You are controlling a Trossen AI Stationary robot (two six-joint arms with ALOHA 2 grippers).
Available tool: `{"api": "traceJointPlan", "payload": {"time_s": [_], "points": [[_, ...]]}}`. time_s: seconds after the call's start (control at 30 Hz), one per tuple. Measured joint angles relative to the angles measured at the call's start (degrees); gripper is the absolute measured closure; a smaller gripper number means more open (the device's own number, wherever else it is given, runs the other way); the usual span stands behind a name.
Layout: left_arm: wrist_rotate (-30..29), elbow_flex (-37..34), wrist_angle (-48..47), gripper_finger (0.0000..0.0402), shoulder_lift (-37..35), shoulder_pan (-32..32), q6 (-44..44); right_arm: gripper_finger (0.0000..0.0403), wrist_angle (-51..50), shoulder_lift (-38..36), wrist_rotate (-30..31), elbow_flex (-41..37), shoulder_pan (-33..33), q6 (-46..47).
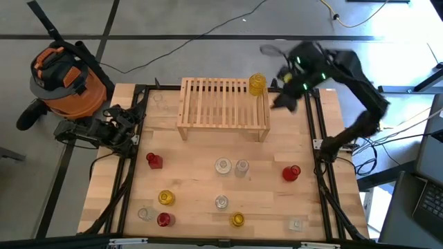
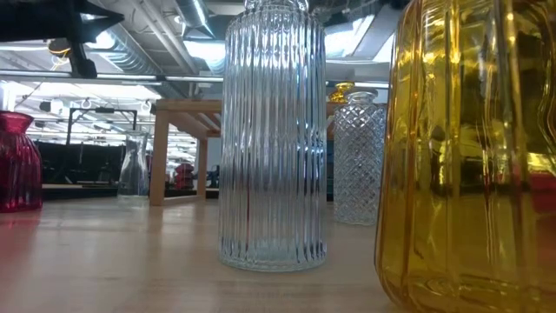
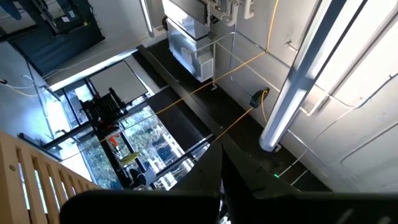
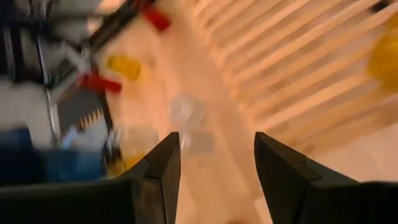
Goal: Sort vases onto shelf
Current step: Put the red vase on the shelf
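The light-wood shelf (image 1: pixel 223 107) stands at the table's far middle. One yellow vase (image 1: pixel 257 84) stands on its slatted top at the far right corner. My right gripper (image 1: pixel 282 100) hangs raised just right of that corner. It is open and empty in its wrist view (image 4: pixel 217 140), above the slats (image 4: pixel 298 56). Several red, yellow and clear vases stand on the tabletop nearer me, among them a red one (image 1: pixel 291 173) and two clear ones (image 1: pixel 222 166). My left gripper (image 1: pixel 131 119) is shut (image 3: pixel 221 180), folded back at the table's left edge and pointing upward.
An orange shop vacuum (image 1: pixel 66 76) stands off the table's far left corner. In the low view a clear ribbed vase (image 2: pixel 272 139) and a yellow vase (image 2: pixel 469 156) stand close to the near edge. Dark frame rails (image 1: pixel 322 138) run along both table sides.
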Motion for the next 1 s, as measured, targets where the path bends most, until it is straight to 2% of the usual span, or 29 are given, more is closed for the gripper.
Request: {"api": "traceJointPlan", "payload": {"time_s": [0.17,0.37,0.53,0.73,0.9,1.0], "points": [[-0.11,0.0,-2.87,0.0401,0.02,0.0,-0.43,0.024,0.29,-11.85,8.78,-15.03,13.88,4.5],[-0.25,0.0,-4.06,0.0401,0.02,-0.02,-0.13,0.024,8.4,-24.39,17.92,-37.07,31.61,21.83],[-0.45,0.0,-4.13,0.0401,0.02,-0.02,-0.15,0.024,13.46,-30.35,24.65,-52.47,43.05,35.83],[-0.38,0.0,-4.15,0.0401,0.02,-0.02,-0.68,0.024,14.87,-29.89,24.36,-63.86,48.4,46.75],[-0.43,0.0,-4.12,0.0401,0.02,-0.02,-1.89,0.024,20.2,-29.12,20.84,-69.3,48.42,48.53],[-0.43,0.0,-4.1,0.0401,0.02,-0.02,-1.95,0.024,22.33,-29.08,20.74,-72.02,48.42,48.54]]}}
